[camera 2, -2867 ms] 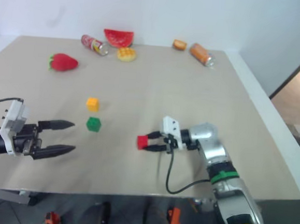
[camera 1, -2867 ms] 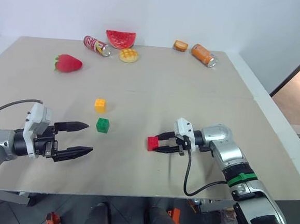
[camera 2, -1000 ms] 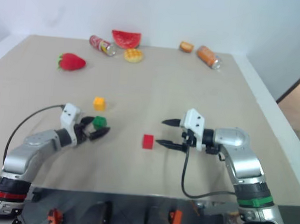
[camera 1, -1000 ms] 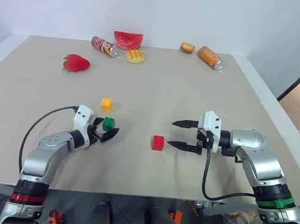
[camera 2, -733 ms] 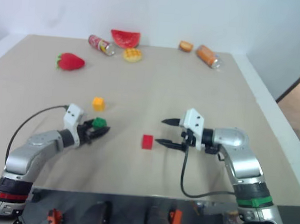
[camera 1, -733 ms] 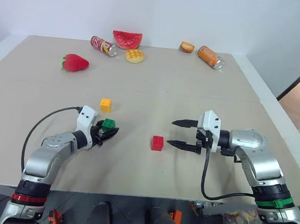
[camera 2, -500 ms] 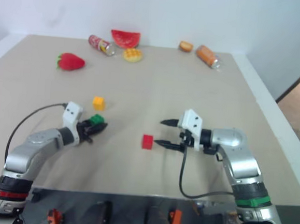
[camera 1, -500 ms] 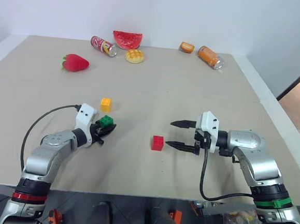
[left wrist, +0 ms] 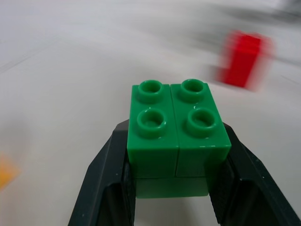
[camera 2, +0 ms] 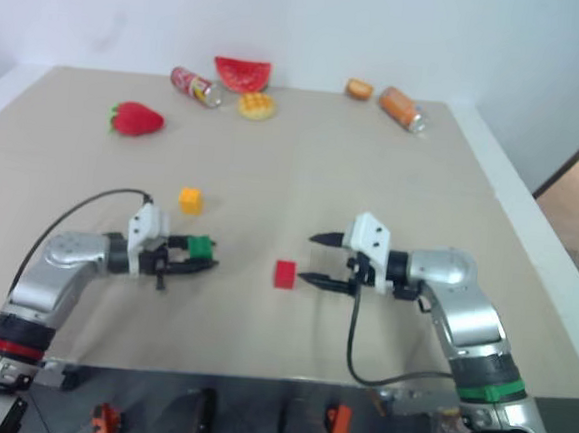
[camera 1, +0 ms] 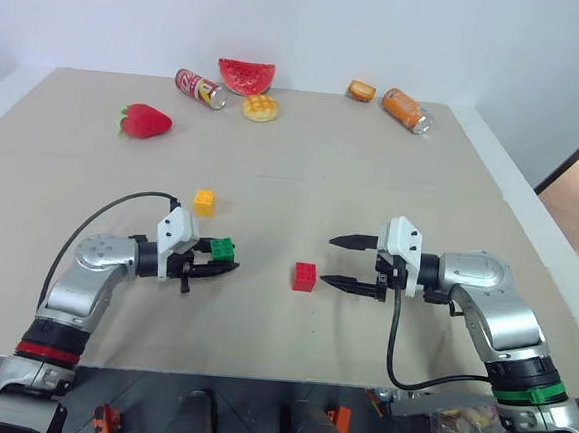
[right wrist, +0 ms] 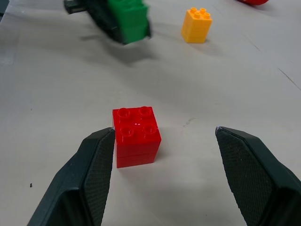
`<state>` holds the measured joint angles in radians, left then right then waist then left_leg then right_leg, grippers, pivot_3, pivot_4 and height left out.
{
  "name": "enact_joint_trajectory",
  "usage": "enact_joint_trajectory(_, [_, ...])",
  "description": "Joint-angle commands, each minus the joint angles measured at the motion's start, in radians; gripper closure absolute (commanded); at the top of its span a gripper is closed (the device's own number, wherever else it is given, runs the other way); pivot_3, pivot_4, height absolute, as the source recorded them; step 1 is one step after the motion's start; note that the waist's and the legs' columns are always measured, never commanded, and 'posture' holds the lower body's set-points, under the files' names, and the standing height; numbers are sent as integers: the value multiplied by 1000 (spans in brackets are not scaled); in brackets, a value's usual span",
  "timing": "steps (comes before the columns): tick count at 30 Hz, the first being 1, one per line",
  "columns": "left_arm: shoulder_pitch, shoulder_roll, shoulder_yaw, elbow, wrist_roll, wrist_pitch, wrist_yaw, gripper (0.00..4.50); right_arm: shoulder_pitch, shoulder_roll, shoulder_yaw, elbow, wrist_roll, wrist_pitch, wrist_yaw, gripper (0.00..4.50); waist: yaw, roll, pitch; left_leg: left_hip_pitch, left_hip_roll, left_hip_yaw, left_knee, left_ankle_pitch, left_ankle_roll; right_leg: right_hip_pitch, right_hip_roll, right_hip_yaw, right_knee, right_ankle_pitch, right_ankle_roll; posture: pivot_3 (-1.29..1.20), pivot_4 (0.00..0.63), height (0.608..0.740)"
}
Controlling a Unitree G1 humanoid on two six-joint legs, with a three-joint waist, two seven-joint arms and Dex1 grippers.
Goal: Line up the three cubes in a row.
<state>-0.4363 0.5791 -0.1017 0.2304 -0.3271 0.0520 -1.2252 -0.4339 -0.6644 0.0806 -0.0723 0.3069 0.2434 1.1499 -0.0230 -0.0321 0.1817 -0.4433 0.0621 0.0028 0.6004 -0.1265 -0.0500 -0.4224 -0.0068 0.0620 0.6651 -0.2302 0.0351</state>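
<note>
Green cube (camera 1: 223, 248) now clamped and apparently lifted by left gripper (camera 1: 216, 261), for placing beside red cube (camera 1: 305, 276); right gripper (camera 1: 345, 262) is held open, empty.

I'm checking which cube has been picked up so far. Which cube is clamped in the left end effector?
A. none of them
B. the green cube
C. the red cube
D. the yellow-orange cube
B: the left end effector is shut on the green cube, with a black finger pressed against each side, while the red cube and the yellow-orange cube sit on the table.
</note>
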Motion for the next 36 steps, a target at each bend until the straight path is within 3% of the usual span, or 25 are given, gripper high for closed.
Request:
enact_joint_trajectory(1, [-76,-9,-16,109,13,-91,-109,3141,14,-32,-82,-85,81,53,-9,941,2,0,0,0,0,0,0,0,0,0,0,0,0,0,0,0,150,740])
enact_joint_trajectory(11, [-303,-158,-22,471,25,-208,-272,3141,115,-107,-240,-226,274,225,-30,941,-2,0,0,-2,0,-1,0,0,1,0,0,0,0,-1,1,0,150,740])
enact_joint_trajectory(26, [-255,-123,-30,473,66,-223,-376,3141,142,-113,-246,-221,297,246,-52,941,-10,0,0,-2,0,-2,1,-1,2,0,2,0,0,-1,1,0,150,740])
enact_joint_trajectory(36, [-225,-193,-35,450,78,-245,-300,3141,132,-109,-212,-202,270,216,-51,941,-3,0,0,-2,0,-2,1,-1,2,0,2,0,0,-1,1,0,150,740])
